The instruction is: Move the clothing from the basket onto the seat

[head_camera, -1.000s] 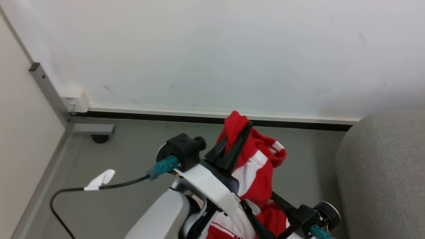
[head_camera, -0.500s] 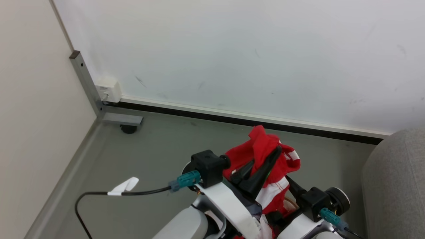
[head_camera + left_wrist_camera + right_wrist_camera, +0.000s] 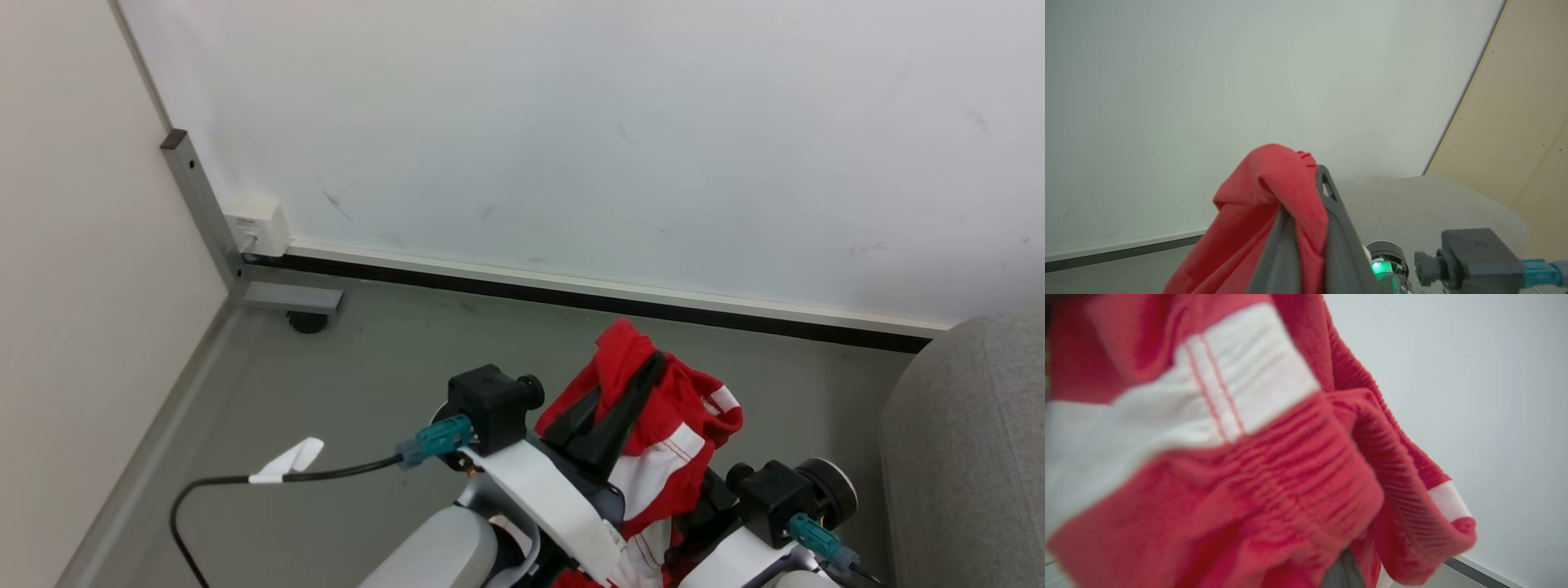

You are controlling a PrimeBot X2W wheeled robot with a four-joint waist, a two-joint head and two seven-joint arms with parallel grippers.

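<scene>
- Since a second ago the right end effector [image 3: 706, 498] has gone from jaws wide apart to closed, and it has risen closer to the hanging cloth. The head camera has also swung, so the wall corner and the sofa sit differently in the picture. That shift is not the things themselves moving.
- The left end effector [image 3: 629, 376] is clamped on the clothing [image 3: 678, 408], a red garment with white panels. Its top fold is pinched between the two dark fingers, and the left wrist view shows red cloth draped over them.
- The right end effector's fingers are buried in the lower folds, so it appears to be gripping the same garment. The right wrist view is blurred, with ribbed red fabric bunched just above one dark finger.
- The garment is held in the air above the grey floor [image 3: 392, 367]. Its long axis runs from 12 o'clock at the left grip down to 6 o'clock.
- The seat [image 3: 963, 449], a grey upholstered sofa, lies at 3 o'clock from the garment in the head view, apart from it.
- Judged from this, the right arm is the nearer one to the seat, and the carry has to go toward 3 o'clock.
</scene>
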